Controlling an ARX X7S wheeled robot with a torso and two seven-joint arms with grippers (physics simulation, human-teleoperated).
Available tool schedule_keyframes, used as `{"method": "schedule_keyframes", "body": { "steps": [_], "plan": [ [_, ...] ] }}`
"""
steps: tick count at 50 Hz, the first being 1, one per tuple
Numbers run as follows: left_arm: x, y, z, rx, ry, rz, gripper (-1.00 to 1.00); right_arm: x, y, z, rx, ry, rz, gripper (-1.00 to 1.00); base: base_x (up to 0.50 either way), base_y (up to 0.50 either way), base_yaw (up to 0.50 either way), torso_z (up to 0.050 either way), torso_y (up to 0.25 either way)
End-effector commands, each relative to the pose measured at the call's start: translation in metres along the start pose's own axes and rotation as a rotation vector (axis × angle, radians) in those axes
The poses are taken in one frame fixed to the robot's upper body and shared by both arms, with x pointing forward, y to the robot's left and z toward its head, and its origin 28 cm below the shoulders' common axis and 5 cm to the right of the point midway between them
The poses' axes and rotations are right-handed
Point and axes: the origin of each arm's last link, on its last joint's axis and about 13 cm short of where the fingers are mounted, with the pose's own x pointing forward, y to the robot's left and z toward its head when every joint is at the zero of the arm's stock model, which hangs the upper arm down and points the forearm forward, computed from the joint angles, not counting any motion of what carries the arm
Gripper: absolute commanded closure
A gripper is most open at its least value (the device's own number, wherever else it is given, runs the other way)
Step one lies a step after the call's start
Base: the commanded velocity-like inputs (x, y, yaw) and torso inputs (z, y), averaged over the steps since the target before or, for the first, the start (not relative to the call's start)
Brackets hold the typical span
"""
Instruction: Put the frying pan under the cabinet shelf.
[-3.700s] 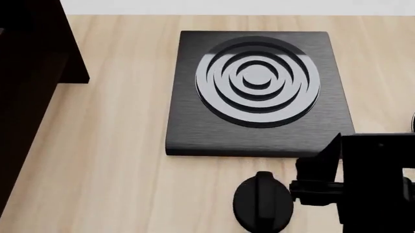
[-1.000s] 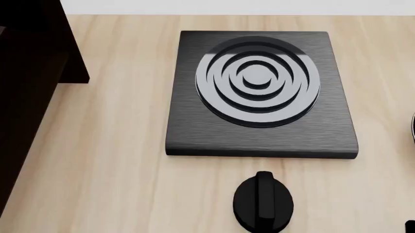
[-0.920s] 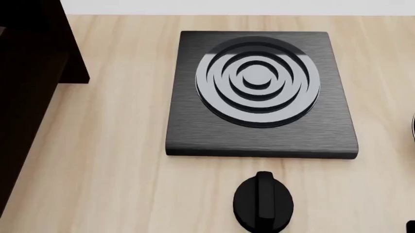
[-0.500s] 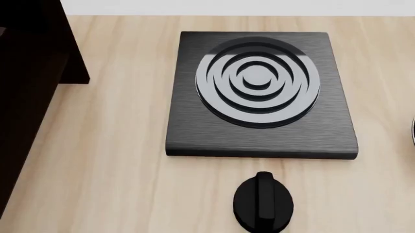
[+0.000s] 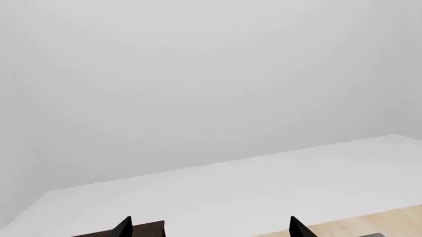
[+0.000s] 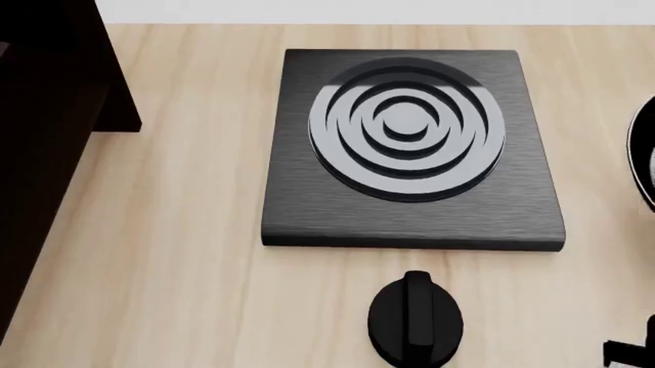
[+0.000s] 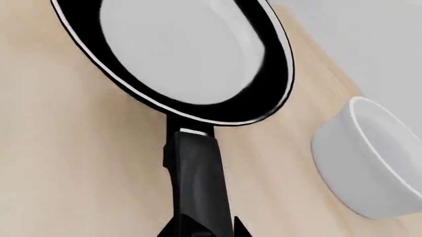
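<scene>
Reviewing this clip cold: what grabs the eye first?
The square burner plate with its concentric rings fills the middle of the head view, a black knob just in front. In the right wrist view, the frying pan looms large, its handle running toward the camera, a white bowl beside it.

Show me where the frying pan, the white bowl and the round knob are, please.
frying pan (image 7: 178,54), right wrist view, its glossy inside.
white bowl (image 7: 369,168), right wrist view, its outer wall.
round knob (image 6: 416,320), head view, its raised middle grip.

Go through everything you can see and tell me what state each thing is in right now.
Pan: empty, handle in the right hand.
Bowl: upright, beside the pan.
Burner plate: bare.
Knob: pointer facing the burner.
Cabinet: nothing visible under it.
Left hand: open, empty.
</scene>
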Motion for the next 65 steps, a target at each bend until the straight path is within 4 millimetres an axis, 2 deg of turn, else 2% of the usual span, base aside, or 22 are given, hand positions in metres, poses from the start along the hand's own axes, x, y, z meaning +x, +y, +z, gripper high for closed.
{"method": "schedule_keyframes", "body": {
  "steps": [1, 7, 27, 42, 65],
  "plan": [
    [0.007, -0.005, -0.008, 0.073, -0.023, -0.004, -1.0, -0.015, -0.01, 0.027, -0.014, -0.161, -0.075, 1.0, 0.0, 0.0, 0.0, 0.0, 0.0],
    [0.007, -0.004, -0.009, 0.07, -0.021, -0.005, -1.0, -0.02, -0.008, 0.033, -0.019, -0.19, -0.07, 1.0, 0.0, 0.0, 0.0, 0.0, 0.0],
    [0.005, -0.001, -0.005, 0.052, -0.001, 0.014, -1.0, -0.039, 0.016, 0.061, -0.098, -0.276, 0.112, 1.0, 0.0, 0.0, 0.0, 0.0, 0.001],
    [0.005, -0.001, -0.004, 0.037, 0.018, 0.012, -1.0, -0.054, 0.02, 0.069, -0.156, -0.327, 0.202, 1.0, 0.0, 0.0, 0.0, 0.0, 0.002],
    [0.006, -0.001, -0.005, 0.045, 0.051, 0.004, -1.0, -0.058, 0.025, 0.075, -0.173, -0.337, 0.25, 1.0, 0.0, 0.0, 0.0, 0.0, 0.001]
  ]
}}
